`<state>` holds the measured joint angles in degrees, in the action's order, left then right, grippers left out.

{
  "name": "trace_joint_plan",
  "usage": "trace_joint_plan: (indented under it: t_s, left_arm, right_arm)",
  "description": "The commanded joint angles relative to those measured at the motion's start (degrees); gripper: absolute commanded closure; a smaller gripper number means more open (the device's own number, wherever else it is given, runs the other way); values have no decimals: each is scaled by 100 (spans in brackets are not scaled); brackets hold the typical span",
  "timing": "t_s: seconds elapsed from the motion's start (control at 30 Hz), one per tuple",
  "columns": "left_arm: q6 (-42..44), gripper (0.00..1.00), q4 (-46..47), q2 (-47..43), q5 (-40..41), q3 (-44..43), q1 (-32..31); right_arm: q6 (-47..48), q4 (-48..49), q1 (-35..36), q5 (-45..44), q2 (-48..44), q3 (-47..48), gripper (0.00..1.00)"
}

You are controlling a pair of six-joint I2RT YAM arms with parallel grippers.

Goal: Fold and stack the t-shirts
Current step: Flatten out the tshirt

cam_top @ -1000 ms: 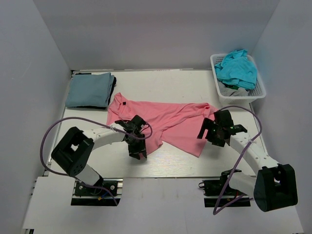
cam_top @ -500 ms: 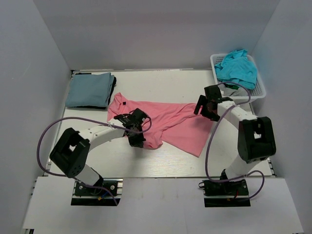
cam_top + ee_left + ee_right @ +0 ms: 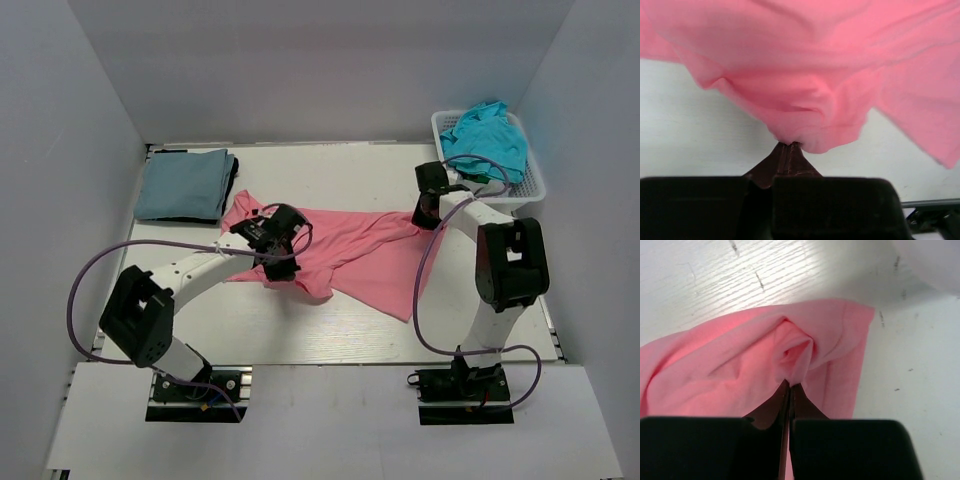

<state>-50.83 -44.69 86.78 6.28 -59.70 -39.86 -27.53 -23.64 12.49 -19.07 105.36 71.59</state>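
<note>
With the left jaws and right jaws each pinched shut on a small bunch of the salmon-pink t-shirt (image 3: 350, 248), sprawled across the tabletop (image 3: 330, 170), a hard pull apart could slip either thin hold free.

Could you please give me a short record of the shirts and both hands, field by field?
left hand: shut on pink t-shirt, left of its middle
right hand: shut on its right edge
pink t-shirt: unfolded, mid-table
grey-blue t-shirt: folded, far left, over a dark t-shirt
teal t-shirt: heaped in white basket, far right
</note>
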Motion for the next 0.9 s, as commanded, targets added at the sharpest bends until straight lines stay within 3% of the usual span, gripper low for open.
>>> trace_joint_plan:
  t_s: [0.0,0.3,0.53,0.77,0.87]
  left_arm:
    - [64,100,-233,-495,838,-839,22]
    - [845,100,-743,-838,3272,-3773,74]
    - [1320,100,-885,-1215,4319,-5007,74]
    - [2268,100,-7,-2216,4145,-5446,22]
    - [2690,100,440,-2577,3374,-5508,22]
  right_arm:
    - [142,-194,-45,-439,-453,197,100]
    - [968,-860,-133,-431,-2053,662,100]
    - [2188,-853,-221,-615,-3668,1154,100]
    - [2990,-914,-221,-580,-4645,1866,100]
    - [3174,-1072,-195,-432,-5005,2235,100]
